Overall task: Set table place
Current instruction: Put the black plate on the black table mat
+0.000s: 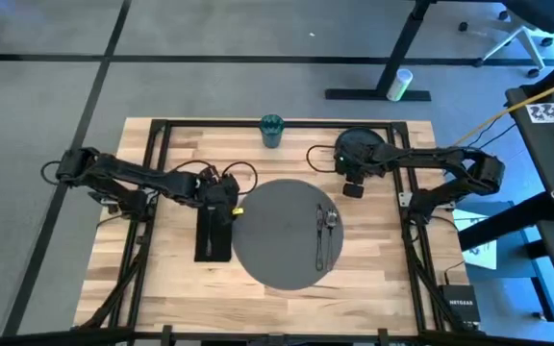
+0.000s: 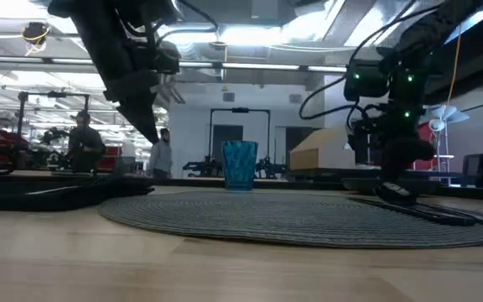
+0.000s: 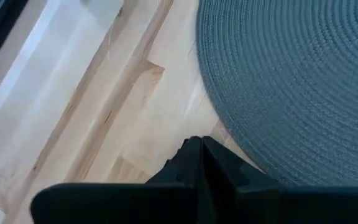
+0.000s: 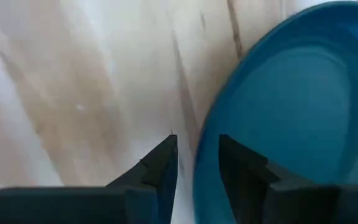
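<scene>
A round grey mat (image 1: 277,240) lies at the table's middle, with a metal fork and spoon (image 1: 325,235) on its right part. Flat on the wood left of the mat is a black napkin (image 1: 214,242). The teal cup (image 1: 272,130) stands upright at the far edge. My left gripper (image 3: 201,149) hangs shut above the wood at the mat's left edge, over the napkin's far end, holding nothing. The dark plate (image 1: 362,146) is at the far right, and my right gripper (image 4: 197,165) is open around its near rim. My right gripper has the plate's near rim (image 4: 205,155) between its two fingers. One finger is over the plate's inside (image 4: 241,165), the other outside it over the wood (image 4: 163,165). The fingers come from above, pointing down. The plate is not lifted.
Black frame rails (image 1: 152,192) run along the table's left, right and far sides, and cables trail beside both arms. Bare wood lies near the front edge. People (image 2: 82,138) stand far off in the room behind the table.
</scene>
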`<state>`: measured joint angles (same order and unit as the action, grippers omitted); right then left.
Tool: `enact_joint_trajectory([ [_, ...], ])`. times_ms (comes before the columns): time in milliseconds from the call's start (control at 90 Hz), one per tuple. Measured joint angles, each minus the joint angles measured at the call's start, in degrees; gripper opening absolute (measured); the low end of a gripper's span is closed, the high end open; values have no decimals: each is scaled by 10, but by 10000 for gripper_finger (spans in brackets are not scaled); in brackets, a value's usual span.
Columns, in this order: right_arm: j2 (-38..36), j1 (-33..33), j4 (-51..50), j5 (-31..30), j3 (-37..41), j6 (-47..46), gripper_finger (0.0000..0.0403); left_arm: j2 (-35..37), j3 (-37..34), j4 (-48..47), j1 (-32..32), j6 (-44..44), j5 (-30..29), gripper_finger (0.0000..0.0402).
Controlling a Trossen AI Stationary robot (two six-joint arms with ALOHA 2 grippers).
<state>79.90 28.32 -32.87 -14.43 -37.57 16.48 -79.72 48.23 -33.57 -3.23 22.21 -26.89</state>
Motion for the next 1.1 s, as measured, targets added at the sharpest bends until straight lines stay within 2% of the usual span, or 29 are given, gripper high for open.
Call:
enact_joint_trajectory([
  [267,0,0,20,-21,21,22,93,0,0,-1,0,-1,0,0],
  [522,0,-1,31,-35,31,50,7,0,0,-1,0,-1,0,0],
  [811,0,-9,31,-18,31,46,3,0,0,-1,0,-1,0,0],
  [1100,-22,-79,27,7,0,19,1,0,0,0,0,10,-2,0],
])
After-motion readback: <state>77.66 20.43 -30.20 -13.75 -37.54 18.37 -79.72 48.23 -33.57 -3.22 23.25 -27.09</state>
